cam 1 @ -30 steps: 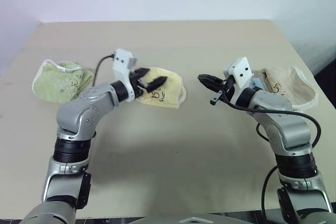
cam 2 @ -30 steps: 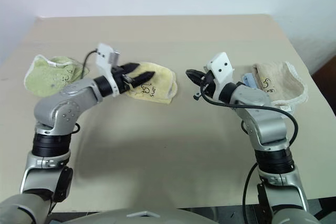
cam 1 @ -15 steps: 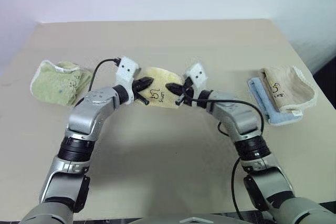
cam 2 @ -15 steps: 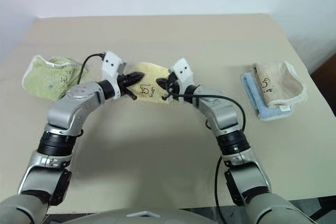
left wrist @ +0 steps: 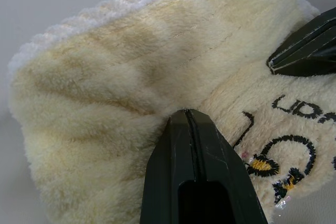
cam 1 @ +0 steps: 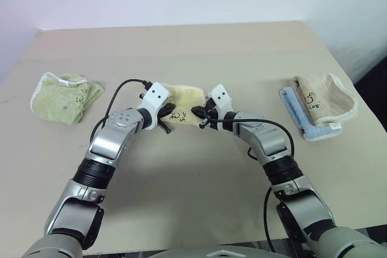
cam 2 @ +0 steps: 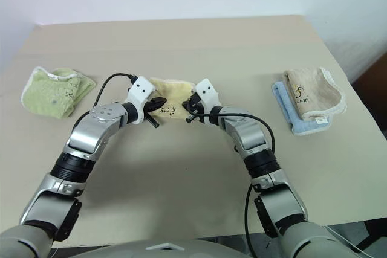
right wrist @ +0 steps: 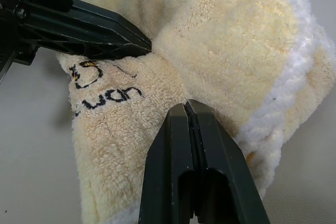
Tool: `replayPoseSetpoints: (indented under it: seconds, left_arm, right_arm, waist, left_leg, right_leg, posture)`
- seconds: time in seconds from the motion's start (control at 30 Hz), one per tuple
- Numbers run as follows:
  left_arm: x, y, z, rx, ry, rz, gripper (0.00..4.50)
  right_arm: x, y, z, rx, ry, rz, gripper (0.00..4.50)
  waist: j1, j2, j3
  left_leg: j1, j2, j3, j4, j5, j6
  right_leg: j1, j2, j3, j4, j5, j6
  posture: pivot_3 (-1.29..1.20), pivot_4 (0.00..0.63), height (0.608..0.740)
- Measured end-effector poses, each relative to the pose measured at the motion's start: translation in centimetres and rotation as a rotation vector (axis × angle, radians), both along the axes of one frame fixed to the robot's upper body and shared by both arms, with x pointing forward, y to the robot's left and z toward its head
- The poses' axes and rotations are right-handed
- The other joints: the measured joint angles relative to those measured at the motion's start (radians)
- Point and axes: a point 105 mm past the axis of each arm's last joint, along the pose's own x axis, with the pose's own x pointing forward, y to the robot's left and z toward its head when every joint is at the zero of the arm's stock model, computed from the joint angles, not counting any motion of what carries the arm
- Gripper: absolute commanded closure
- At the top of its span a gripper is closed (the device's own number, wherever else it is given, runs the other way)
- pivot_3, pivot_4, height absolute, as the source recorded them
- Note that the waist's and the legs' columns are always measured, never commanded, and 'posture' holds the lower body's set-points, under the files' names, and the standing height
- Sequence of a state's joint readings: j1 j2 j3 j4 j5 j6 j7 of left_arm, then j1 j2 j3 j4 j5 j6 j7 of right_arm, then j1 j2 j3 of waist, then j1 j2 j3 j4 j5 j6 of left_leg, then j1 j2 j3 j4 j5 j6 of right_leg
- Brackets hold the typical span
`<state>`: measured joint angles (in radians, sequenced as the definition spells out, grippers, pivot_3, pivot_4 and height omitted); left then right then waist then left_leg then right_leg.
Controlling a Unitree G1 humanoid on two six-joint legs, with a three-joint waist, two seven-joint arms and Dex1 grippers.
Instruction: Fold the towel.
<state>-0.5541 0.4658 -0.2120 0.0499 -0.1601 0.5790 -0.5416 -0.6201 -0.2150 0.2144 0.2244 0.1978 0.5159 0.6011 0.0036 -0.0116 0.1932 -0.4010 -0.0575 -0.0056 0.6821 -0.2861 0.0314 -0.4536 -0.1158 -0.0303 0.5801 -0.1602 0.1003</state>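
The towel is a pale yellow terry cloth with whitish edging and a dark embroidered mark, lying bunched at the middle of the table. My left gripper is shut, its tips pressed into the towel's left side near the mark; no cloth shows between its fingers. My right gripper is shut too, its tips pushed into the towel's right side. The two grippers point toward each other across the cloth, a short gap apart.
A green folded towel lies at the left of the table. At the right, a tan folded towel rests on a light blue one. Black cables loop off both wrists.
Both arms have come down and inward onto the towel. The left gripper has gone from open to shut. The right gripper swung left from near the tan towel. The towel looks more bunched.
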Motion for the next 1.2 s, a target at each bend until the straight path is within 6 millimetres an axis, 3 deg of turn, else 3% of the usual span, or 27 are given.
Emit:
replayPoseSetpoints:
  seconds: [0.23,0.27,0.33,0.4,0.43,0.6,0.77,0.87,1.1,1.2]
  left_arm:
    - [0.0,-0.1,0.3,-0.059,0.014,0.006,4.48]
    - [0.1,0.0,1.5,-0.229,0.036,0.035,4.48]
    - [0.3,3.3,4.5,-0.496,0.028,0.135,4.48]
    - [0.2,7.1,7.1,-0.583,-0.037,0.230,4.48]
    - [0.1,7.5,7.7,-0.591,-0.052,0.236,4.48]
    - [-0.2,4.7,6.8,-0.603,0.020,0.154,4.48]
    - [-0.2,4.8,6.2,-0.611,0.069,0.179,4.48]
    - [-0.2,5.3,5.0,-0.640,0.164,0.218,3.89]
    - [0.2,9.0,3.4,-0.817,0.347,0.413,1.47]
    - [0.0,9.1,3.1,-0.872,0.388,0.427,0.48]
  right_arm:
    - [-0.1,-0.4,0.3,0.007,-0.007,-0.007,4.50]
    - [-0.8,-1.8,1.3,0.029,-0.045,-0.026,4.50]
    - [-1.9,-5.9,3.9,0.029,-0.135,-0.099,4.50]
    - [-2.1,-9.4,6.4,0.015,-0.215,-0.199,4.50]
    - [-2.2,-10.0,7.2,0.017,-0.237,-0.223,4.50]
    - [-3.1,-7.6,6.7,0.050,-0.206,-0.151,4.50]
    - [-3.0,-7.8,6.4,0.048,-0.197,-0.171,4.50]
    - [-3.0,-7.9,6.5,0.048,-0.198,-0.178,4.50]
    - [-3.2,-8.3,5.8,0.041,-0.186,-0.200,4.50]
    - [-3.3,-8.4,5.8,0.042,-0.188,-0.204,4.50]
  waist:
    - [0.002,0.000,0.000]
    - [0.012,0.000,0.000]
    - [0.011,0.000,0.001]
    - [0.002,-0.001,0.000]
    - [-0.001,-0.001,0.000]
    - [0.001,-0.001,0.000]
    - [0.002,-0.001,0.000]
    - [0.002,-0.001,0.000]
    - [0.002,-0.001,0.000]
    - [0.004,-0.001,0.000]
  left_leg:
    - [0.000,0.000,0.000,0.000,0.000,0.000]
    - [-0.006,0.000,-0.002,0.002,0.000,0.000]
    - [-0.012,-0.001,-0.003,0.004,0.001,-0.002]
    - [-0.009,-0.001,-0.001,0.002,0.003,-0.004]
    - [-0.006,-0.001,0.000,0.001,0.001,-0.002]
    - [0.002,0.000,0.000,0.002,0.000,0.000]
    - [0.009,0.001,0.000,0.001,-0.001,0.001]
    - [0.009,0.001,0.000,0.001,-0.001,0.001]
    - [0.009,0.001,-0.001,0.001,0.000,0.001]
    - [0.009,0.001,-0.001,0.001,-0.001,0.001]
  right_leg:
    - [0.000,0.000,0.000,0.000,0.000,0.000]
    - [-0.005,-0.001,-0.001,0.001,0.000,0.000]
    - [-0.010,-0.001,-0.001,0.002,0.000,0.000]
    - [-0.008,-0.001,0.000,0.001,0.000,0.000]
    - [-0.004,0.000,0.000,-0.001,0.000,0.000]
    - [0.004,0.000,-0.001,0.000,0.000,0.001]
    - [0.010,0.000,0.000,-0.001,0.000,0.001]
    - [0.010,0.000,-0.001,-0.001,-0.001,0.001]
    - [0.010,0.000,-0.001,0.000,-0.001,0.001]
    - [0.010,0.000,-0.001,-0.001,-0.001,0.001]
  posture:
    - [0.00,0.150,0.728]
    - [0.00,0.150,0.728]
    - [0.00,0.150,0.728]
    - [0.00,0.150,0.728]
    - [0.00,0.150,0.728]
    - [0.00,0.150,0.728]
    - [0.00,0.150,0.728]
    - [0.00,0.150,0.728]
    - [0.00,0.150,0.728]
    - [0.00,0.150,0.728]
